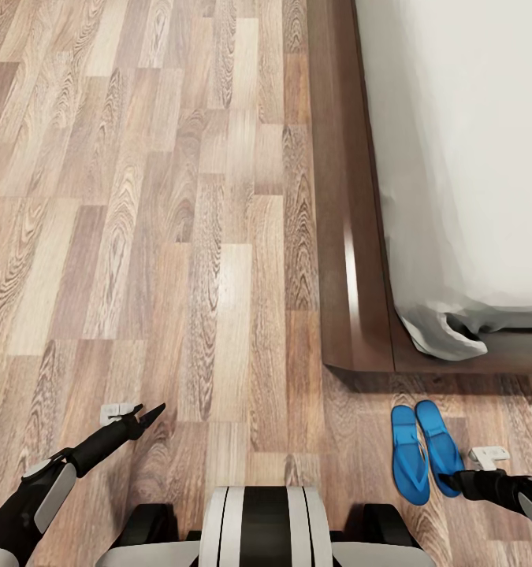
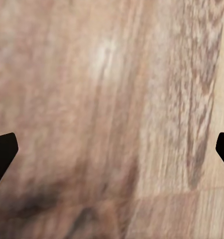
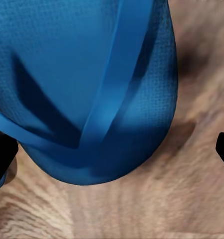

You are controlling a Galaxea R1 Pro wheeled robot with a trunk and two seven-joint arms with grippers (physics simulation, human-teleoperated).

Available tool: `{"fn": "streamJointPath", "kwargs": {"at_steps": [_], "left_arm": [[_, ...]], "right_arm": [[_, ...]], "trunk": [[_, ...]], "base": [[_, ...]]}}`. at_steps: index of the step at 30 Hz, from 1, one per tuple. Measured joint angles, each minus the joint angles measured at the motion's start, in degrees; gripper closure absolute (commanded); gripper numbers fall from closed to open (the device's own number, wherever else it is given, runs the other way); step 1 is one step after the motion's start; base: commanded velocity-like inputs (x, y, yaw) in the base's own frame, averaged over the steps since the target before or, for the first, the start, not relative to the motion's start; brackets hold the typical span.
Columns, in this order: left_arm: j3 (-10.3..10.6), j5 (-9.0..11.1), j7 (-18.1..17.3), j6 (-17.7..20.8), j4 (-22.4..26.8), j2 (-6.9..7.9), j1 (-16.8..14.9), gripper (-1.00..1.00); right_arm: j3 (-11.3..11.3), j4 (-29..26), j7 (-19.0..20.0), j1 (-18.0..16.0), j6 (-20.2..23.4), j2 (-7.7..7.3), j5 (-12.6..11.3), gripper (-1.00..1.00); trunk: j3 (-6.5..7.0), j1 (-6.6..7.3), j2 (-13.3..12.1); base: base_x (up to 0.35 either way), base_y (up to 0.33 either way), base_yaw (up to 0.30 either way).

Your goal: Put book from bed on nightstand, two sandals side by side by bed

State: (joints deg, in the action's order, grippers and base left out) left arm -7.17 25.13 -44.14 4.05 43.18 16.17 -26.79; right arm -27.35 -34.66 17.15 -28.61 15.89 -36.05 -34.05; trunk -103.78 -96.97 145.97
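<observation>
Two sandals [image 1: 423, 450] side by side before bed [image 1: 352, 236]

From my head camera, my left arm [image 1: 57, 472] is a black tube with a light grey cuff near the elbow, ending in a black gripper [image 1: 143, 417] with slim pointed fingers. My right arm [image 1: 510, 492] is built the same: black forearm, a grey panel at the frame edge, black tip. My trunk [image 1: 266, 526] is a white rounded housing with a glossy black centre band edged by thin black stripes, flanked by black shoulder blocks. In both wrist cameras, the fingertips [image 2: 2, 152] appear as plain matte black wedges.
</observation>
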Motion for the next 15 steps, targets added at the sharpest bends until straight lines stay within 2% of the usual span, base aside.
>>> {"fn": "streamJointPath", "kwargs": {"at_steps": [11, 15], "left_arm": [[0.00, 0.00, 0.00, 0.06, -0.02, 0.00, 0.00, -1.00], [0.00, 0.00, 0.24, 0.08, 0.00, 0.00, 0.00, -1.00]], "right_arm": [[0.00, 0.00, 0.00, 0.00, 0.00, 0.01, -0.03, -1.00], [0.00, -0.06, 0.02, 0.00, 0.00, 0.04, -0.04, -1.00]], "trunk": [[0.00, 0.00, 0.00], [0.88, 0.11, -0.05]], "base": [[0.000, 0.000, 0.000], [0.000, 0.000, 0.000]]}}
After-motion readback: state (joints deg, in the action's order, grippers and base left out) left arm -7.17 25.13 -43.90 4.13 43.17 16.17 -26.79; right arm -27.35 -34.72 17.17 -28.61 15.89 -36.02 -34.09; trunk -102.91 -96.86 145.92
